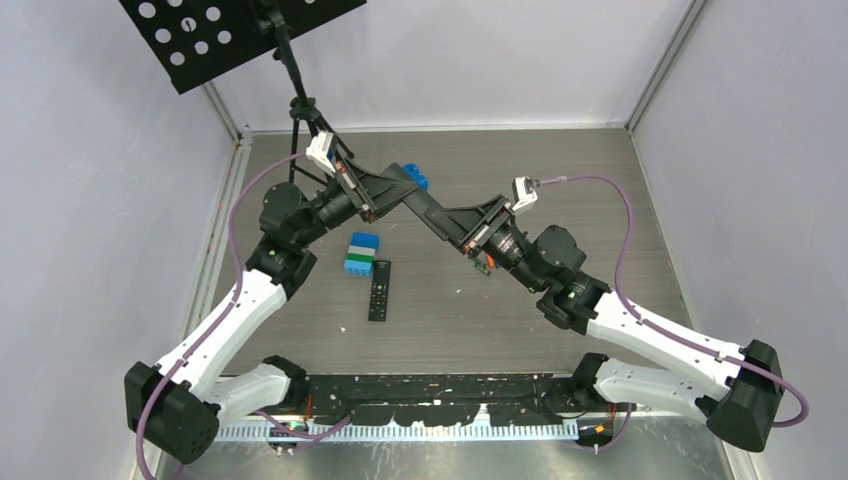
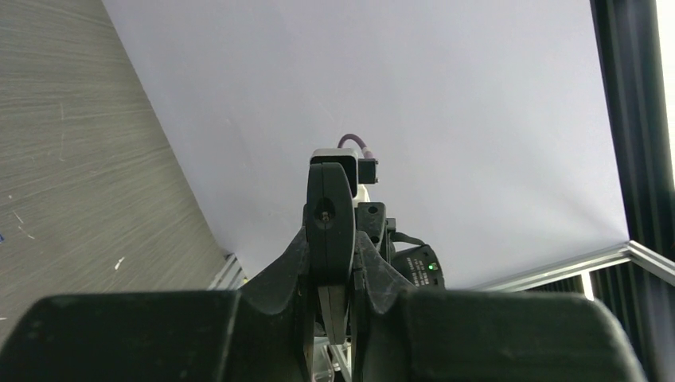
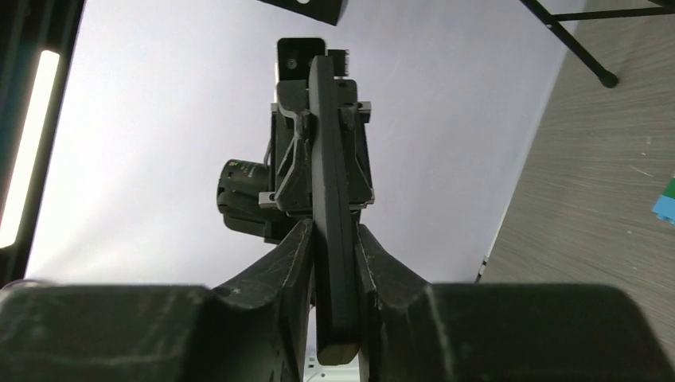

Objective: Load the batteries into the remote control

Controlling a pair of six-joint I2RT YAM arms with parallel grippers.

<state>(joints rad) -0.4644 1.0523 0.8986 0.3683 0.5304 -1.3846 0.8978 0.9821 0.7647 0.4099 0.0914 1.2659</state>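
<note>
A slim black bar, the remote control [image 1: 432, 207], hangs in the air over the middle of the table, held at both ends. My left gripper [image 1: 405, 192] is shut on its far-left end, and my right gripper [image 1: 462, 222] is shut on its near-right end. In the left wrist view the remote [image 2: 330, 211] stands edge-on between the shut jaws of that gripper [image 2: 330, 267]. In the right wrist view the remote [image 3: 328, 159] runs edge-on from that gripper [image 3: 334, 267] towards the other arm. The batteries are out of view.
A second black remote [image 1: 380, 290], button side up, lies on the table below the grippers. A blue-green-blue block stack [image 1: 361, 254] stands beside it and shows in the right wrist view [image 3: 667, 203]. A blue block [image 1: 416, 176] lies behind the left gripper. A black perforated stand [image 1: 297, 100] is at the back left.
</note>
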